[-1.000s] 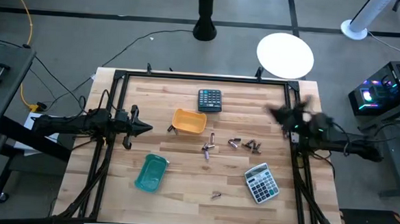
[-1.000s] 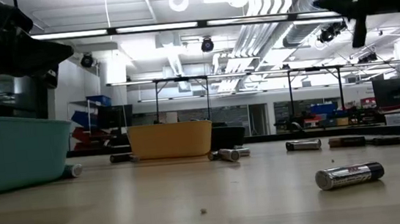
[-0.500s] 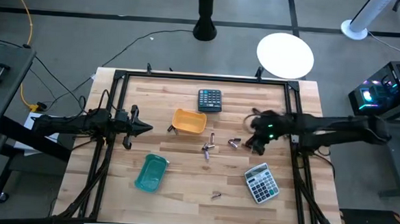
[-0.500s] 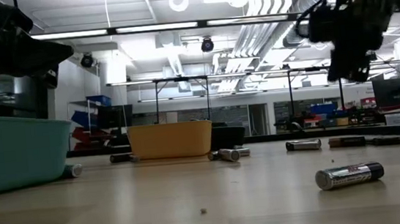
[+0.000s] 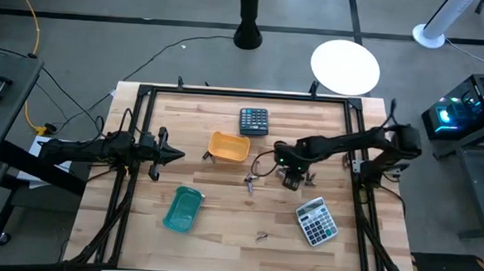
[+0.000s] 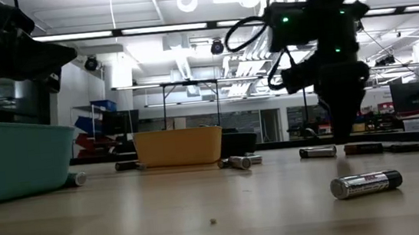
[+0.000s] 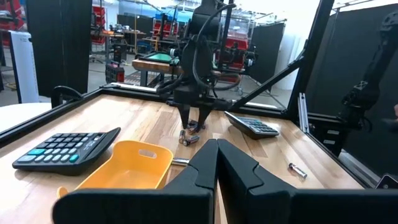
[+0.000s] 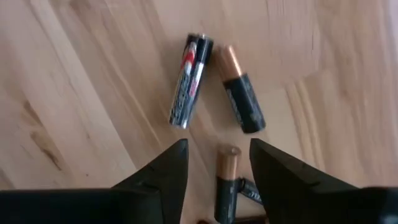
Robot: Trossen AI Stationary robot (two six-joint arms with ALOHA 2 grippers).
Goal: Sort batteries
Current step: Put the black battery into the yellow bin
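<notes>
Several small batteries lie on the wooden table: a cluster (image 5: 308,177) right of centre, a few (image 5: 251,180) at the centre and one (image 5: 262,234) nearer the front. My right gripper (image 5: 290,181) is open, points down and hangs low over the cluster. In the right wrist view its fingers (image 8: 219,146) stand on either side of a copper-ended battery (image 8: 226,180), beside a silver and red one (image 8: 189,81) and a black one (image 8: 242,94). My left gripper (image 5: 179,155) is shut and empty, above the table's left side.
A yellow bin (image 5: 229,146) stands left of centre and a teal bin (image 5: 183,209) at the front left. One calculator (image 5: 254,120) lies at the far middle, another (image 5: 315,221) at the front right. A white round disc (image 5: 345,66) lies beyond the far edge.
My right arm has swung from the table's right edge toward the centre, turned its gripper to point down and lowered it over the battery cluster. The batteries lie as before.
</notes>
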